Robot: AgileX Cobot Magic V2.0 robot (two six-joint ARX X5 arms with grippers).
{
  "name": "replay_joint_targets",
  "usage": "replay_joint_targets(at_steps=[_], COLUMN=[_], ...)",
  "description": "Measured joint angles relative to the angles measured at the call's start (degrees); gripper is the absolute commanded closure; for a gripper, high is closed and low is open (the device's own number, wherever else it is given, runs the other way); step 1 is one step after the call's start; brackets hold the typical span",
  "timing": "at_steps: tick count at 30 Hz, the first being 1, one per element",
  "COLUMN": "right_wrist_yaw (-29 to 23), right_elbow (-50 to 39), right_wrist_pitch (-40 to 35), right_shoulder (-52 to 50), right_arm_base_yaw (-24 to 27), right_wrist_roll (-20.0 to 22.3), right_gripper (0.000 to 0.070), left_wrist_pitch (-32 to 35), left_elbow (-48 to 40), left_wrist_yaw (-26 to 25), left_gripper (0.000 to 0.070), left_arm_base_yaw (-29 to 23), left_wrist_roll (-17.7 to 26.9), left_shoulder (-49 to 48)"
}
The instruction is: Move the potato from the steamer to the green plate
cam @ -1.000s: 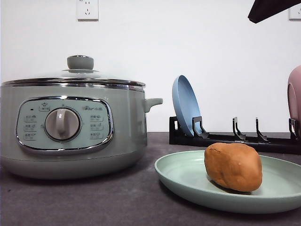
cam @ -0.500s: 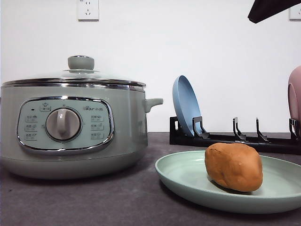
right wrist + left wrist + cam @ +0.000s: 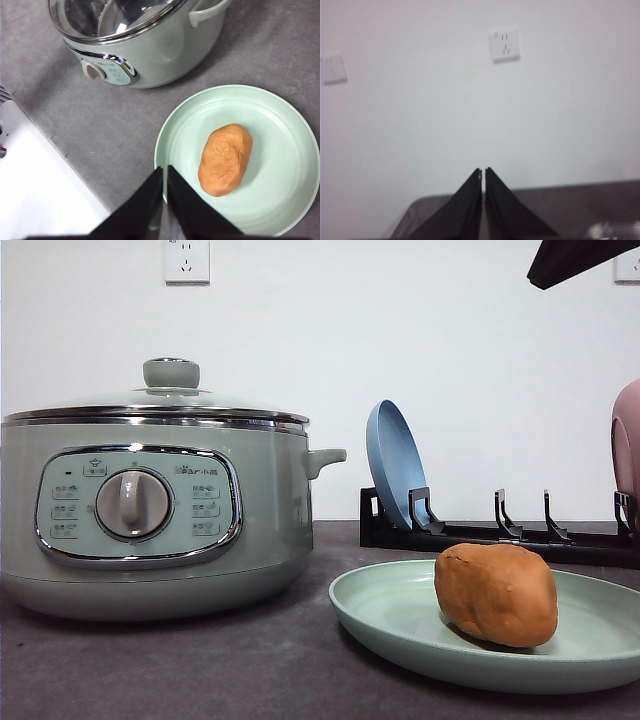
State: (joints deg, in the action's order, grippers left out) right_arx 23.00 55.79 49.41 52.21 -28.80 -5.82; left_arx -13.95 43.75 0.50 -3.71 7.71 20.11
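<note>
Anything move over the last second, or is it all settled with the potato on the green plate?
Nothing visibly changed. The potato lies on the green plate just as before, the steamer keeps its glass lid on, and the blue plate still leans in the rack. Both pincers, left and right, are shut and hold nothing.

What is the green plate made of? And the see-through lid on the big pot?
The green plate looks like matte plastic: its color is flat and dull, with no glassy shine, though that is only its look. The lid seems to be glass with a shiny metal rim: you can see into the steamer through it.
</note>
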Motion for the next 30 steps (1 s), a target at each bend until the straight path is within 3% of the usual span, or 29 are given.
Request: replay_joint_targets(at_steps=[15, 30], right_wrist_yaw=[0.00, 0.00], right_elbow=[-0.01, -0.02], right_wrist_pitch=[0.00, 0.00], right_shoulder=[0.00, 0.00], right_arm_base_yaw=[0.00, 0.00], right_wrist_roll=[0.00, 0.00], right_gripper=[0.0699, 0.0699], left_wrist_pitch=[1.29, 0.98], left_elbow=[-29.75, -40.00], left_wrist_yaw=[0.05, 0.05], left_gripper=[0.0697, 0.0697], left_arm_base_yaw=[-0.35, -0.35], left_wrist_roll=[0.37, 0.37], left_shoulder=[-14.17, -19.81])
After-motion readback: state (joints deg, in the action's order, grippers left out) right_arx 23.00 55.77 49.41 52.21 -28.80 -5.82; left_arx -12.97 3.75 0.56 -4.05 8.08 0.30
